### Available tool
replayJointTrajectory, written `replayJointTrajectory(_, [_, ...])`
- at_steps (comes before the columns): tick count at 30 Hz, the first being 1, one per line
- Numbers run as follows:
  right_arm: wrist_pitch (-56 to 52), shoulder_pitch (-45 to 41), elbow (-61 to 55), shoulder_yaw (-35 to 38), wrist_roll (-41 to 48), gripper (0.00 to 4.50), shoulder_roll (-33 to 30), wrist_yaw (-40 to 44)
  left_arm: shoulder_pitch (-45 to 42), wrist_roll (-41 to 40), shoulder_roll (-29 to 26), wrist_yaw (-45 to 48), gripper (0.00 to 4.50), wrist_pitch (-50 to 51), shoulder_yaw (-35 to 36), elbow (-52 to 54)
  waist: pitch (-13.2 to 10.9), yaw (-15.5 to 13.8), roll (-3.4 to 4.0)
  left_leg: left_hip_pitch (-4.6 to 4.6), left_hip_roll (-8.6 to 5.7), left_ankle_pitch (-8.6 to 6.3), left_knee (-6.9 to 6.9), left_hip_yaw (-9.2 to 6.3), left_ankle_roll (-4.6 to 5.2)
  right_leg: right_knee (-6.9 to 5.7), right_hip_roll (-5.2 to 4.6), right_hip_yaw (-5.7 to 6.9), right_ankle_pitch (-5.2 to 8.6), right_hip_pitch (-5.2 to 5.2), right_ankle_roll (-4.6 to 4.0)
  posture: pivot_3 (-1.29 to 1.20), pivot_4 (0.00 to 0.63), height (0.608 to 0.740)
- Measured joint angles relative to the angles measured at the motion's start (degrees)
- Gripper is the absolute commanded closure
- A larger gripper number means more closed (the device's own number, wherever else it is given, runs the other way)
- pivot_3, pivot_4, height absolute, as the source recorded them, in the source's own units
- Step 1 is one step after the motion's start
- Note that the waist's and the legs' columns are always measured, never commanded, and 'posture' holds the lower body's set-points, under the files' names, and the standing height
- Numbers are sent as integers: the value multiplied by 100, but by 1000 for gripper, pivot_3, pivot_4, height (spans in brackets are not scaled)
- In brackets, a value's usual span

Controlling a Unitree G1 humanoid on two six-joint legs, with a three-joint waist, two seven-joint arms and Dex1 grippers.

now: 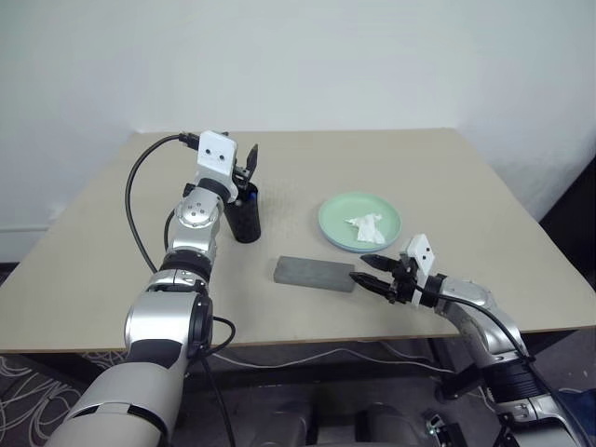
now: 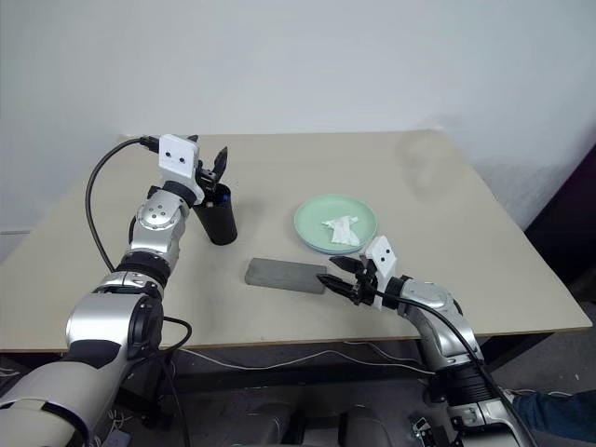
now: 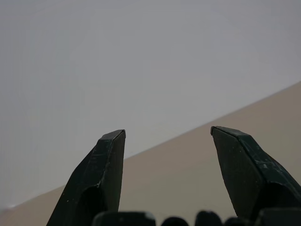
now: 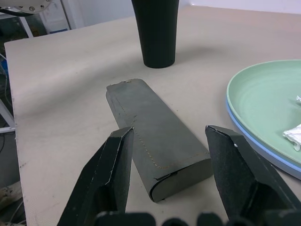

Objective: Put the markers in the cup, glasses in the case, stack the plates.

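My left gripper [image 1: 250, 160], jaws spread and empty, hovers over the cup [image 1: 246, 216]. My right gripper [image 1: 374, 275], jaws apart, faces the apparently closed case [image 1: 315, 273], lying lengthwise just beyond its tips.

L arm reaches far-left, left gripper [image 1: 250, 160] tilted slightly up, fingers spread wide, nothing btwn them. R arm low, near-right, right gripper [image 1: 369, 273] pointing left, fingers apart, empty.
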State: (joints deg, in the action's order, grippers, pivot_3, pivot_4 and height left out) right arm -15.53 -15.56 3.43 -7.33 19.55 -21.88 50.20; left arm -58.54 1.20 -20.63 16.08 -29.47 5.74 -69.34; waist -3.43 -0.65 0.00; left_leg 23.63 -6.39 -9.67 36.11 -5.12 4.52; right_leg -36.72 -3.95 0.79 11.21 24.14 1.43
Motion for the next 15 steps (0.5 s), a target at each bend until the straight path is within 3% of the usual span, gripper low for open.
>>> replayJointTrajectory(4, [-1,3,-12,1,1,1863,-35,6,16,-385,7,719,1388,243,164,218,0,2,0,2,0,0,2,0,0,0,0,1,0,2,0,0,0,738])
replayJointTrajectory(7, [-3,6,-25,20,6,1863,-86,11,240,-961,-43,1767,1388,775,306,1030,0,11,1,1,1,0,2,1,0,1,-2,-2,0,2,0,0,0,738])
replayJointTrajectory(11, [8,18,-22,135,5,1863,-175,-6,1326,-1558,-361,2990,1388,1940,254,2724,3,83,7,-1,1,0,-6,5,0,0,2,-17,-1,8,-4,0,0,738])
replayJointTrajectory(15, [118,7,5,392,12,1863,-233,0,2568,-1904,-676,3405,1388,3033,218,4239,2,65,7,-1,5,0,-7,1,0,-2,5,-17,-5,13,-11,0,0,738])
